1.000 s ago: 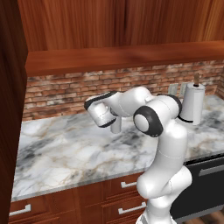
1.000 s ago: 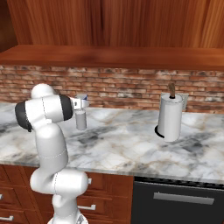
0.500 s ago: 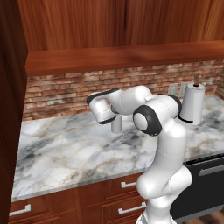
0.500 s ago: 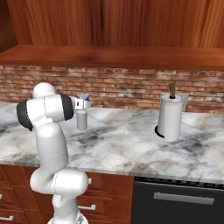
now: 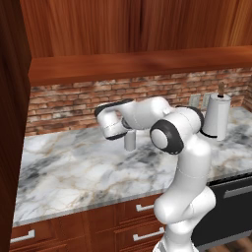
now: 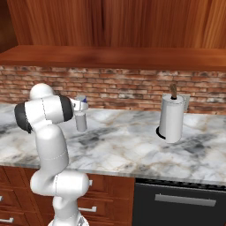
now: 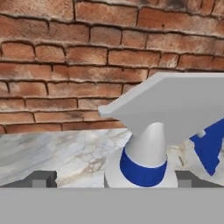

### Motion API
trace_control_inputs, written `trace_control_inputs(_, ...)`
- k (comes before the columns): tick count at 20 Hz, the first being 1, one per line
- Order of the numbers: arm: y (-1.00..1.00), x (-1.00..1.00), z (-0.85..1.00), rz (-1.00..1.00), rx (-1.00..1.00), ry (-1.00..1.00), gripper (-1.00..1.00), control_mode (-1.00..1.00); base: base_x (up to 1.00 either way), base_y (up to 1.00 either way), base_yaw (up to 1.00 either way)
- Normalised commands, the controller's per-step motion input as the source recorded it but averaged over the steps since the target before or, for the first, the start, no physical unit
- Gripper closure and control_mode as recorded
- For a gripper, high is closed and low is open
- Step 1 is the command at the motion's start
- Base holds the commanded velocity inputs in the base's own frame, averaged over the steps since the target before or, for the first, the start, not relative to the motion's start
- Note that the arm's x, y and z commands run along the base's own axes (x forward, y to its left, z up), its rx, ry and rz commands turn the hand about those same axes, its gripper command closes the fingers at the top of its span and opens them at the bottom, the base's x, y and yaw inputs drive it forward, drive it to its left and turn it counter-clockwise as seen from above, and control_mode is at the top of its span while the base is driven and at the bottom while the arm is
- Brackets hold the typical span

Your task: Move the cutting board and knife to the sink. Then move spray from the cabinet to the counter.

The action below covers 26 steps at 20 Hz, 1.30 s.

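The spray [image 7: 148,144], a pale bottle with a blue collar and trigger, stands upright on the marble counter [image 5: 74,167] close to the brick wall. My gripper [image 7: 116,179] is open, its two dark fingertips [image 7: 41,178] standing wide on either side of the bottle's neck, the right one touching it. From the right base view the spray [image 6: 81,121] sits just under the hand, on the counter [image 6: 128,145]. In the left base view the spray [image 5: 130,141] shows below the bent wrist. The cutting board, knife and sink are out of view. An open wooden cabinet hangs above.
A white paper-towel roll [image 6: 171,117] on a stand is at the right of the counter, also seen as the roll [image 5: 216,117]. A dark appliance front [image 6: 176,203] sits under the counter. A tall wooden panel [image 5: 10,123] bounds the left.
The hand has shifted only slightly over the spray. The bottle has shifted slightly with it and the jaws stay wide.
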Motion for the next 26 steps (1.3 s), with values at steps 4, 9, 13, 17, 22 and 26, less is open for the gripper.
trace_control_inputs(4,0.16,-0.31,-0.12,0.00,0.00,0.01,-1.00,-1.00,0.00,0.00,0.00)
trace_control_inputs(9,0.03,-0.15,0.00,0.00,0.00,0.00,-1.00,-1.00,0.00,0.00,0.00)
trace_control_inputs(13,0.06,-0.25,0.00,0.00,0.00,0.00,-1.00,-1.00,0.00,0.00,0.00)
trace_control_inputs(17,0.01,-0.13,0.00,0.00,0.00,-0.04,-1.00,-1.00,0.00,0.00,0.00)
trace_control_inputs(22,0.00,-0.34,0.05,0.00,0.00,-0.02,-1.00,-1.00,0.00,0.00,0.00)
trace_control_inputs(26,0.00,-0.48,0.02,-0.01,0.00,0.00,-1.00,-1.00,0.00,0.00,0.00)
